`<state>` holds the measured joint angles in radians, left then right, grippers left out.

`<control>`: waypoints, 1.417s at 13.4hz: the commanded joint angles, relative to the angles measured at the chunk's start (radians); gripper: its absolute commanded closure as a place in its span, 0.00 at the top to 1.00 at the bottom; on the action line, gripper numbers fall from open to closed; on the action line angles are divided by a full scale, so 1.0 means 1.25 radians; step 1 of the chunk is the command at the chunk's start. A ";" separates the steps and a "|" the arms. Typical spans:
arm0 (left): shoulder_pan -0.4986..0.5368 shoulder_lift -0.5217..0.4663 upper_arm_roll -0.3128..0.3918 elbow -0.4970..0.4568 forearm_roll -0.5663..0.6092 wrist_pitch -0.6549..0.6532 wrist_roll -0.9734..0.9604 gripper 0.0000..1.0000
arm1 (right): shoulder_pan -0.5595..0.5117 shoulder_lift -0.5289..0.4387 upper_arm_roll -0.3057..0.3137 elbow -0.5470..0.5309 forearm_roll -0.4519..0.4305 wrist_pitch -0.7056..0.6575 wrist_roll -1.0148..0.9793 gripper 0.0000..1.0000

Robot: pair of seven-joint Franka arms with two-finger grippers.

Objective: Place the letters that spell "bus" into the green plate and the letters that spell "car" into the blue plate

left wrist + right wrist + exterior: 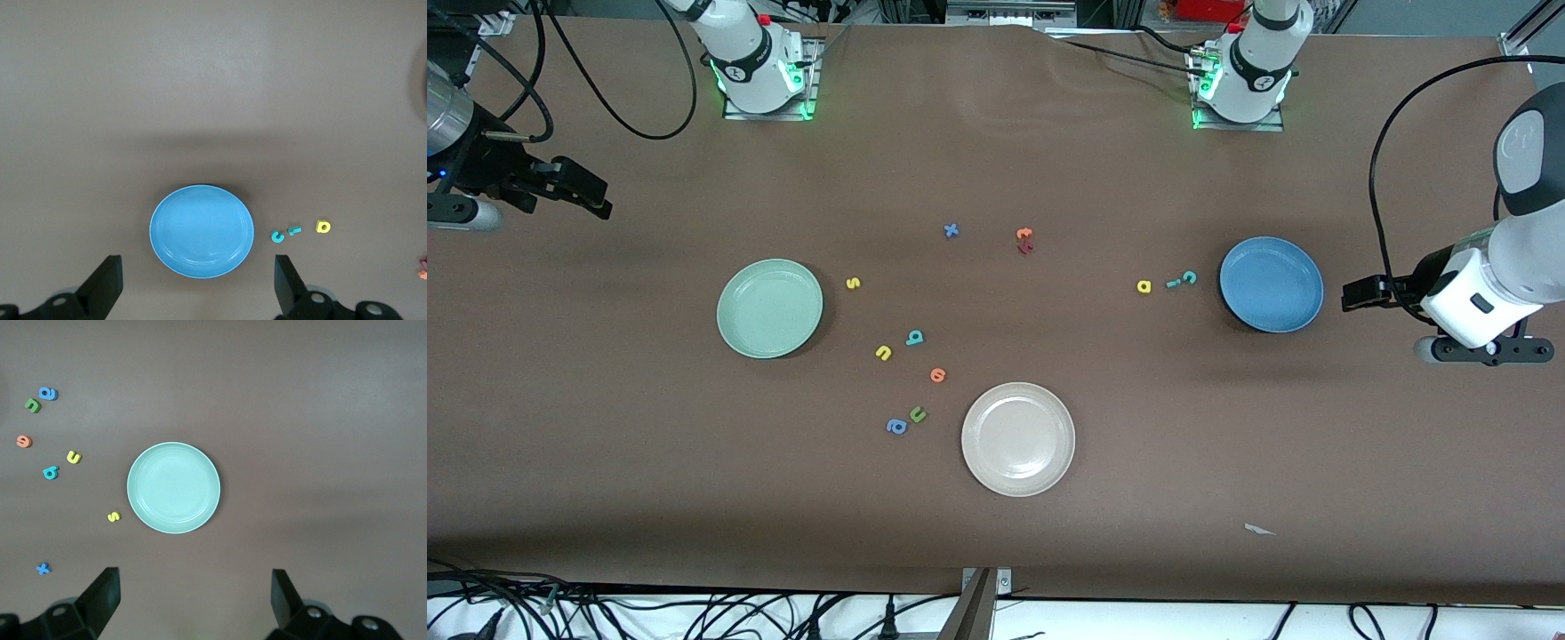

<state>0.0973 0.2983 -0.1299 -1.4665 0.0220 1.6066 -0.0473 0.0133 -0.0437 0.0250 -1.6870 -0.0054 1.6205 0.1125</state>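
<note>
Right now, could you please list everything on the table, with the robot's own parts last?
green plate: 1, mint green, toward the right arm's end.
blue plate: 1, blue, toward the left arm's end.
white plate: 1, cream, nearest the front camera.
bus letters: 3, yellow s, yellow u, teal b, beside the green plate.
car letters: 3, teal c, teal r, yellow a, beside the blue plate.
other letters: 6, blue x, orange and dark red pair, orange letter, olive u, blue letter.
paper scrap: 1, white, near the front edge.
left gripper: open, empty, beside the blue plate.
right gripper: open, empty, at its table end.
</note>
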 commanded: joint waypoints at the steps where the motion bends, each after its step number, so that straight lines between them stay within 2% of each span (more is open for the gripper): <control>1: -0.003 -0.010 0.007 -0.011 -0.019 -0.008 0.008 1.00 | -0.005 -0.007 0.003 0.001 0.012 -0.009 0.004 1.00; 9: -0.008 -0.005 0.005 -0.011 -0.024 -0.004 -0.030 0.99 | -0.003 -0.004 0.006 0.001 0.002 -0.023 0.003 1.00; 14: -0.092 0.037 0.003 -0.024 -0.024 0.012 -0.174 0.98 | -0.005 0.005 0.006 0.001 -0.001 -0.031 0.003 1.00; 16: -0.127 0.041 0.003 -0.081 -0.024 0.085 -0.247 0.98 | 0.000 0.009 0.012 -0.005 0.003 -0.041 0.004 1.00; 19: -0.175 0.040 0.003 -0.196 -0.024 0.198 -0.296 0.98 | 0.087 0.075 0.013 -0.003 0.002 -0.046 0.006 1.00</control>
<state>-0.0910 0.3701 -0.1372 -1.6109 0.0206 1.7761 -0.3906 0.0592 -0.0028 0.0388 -1.6936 -0.0050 1.5619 0.1116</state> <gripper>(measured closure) 0.013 0.000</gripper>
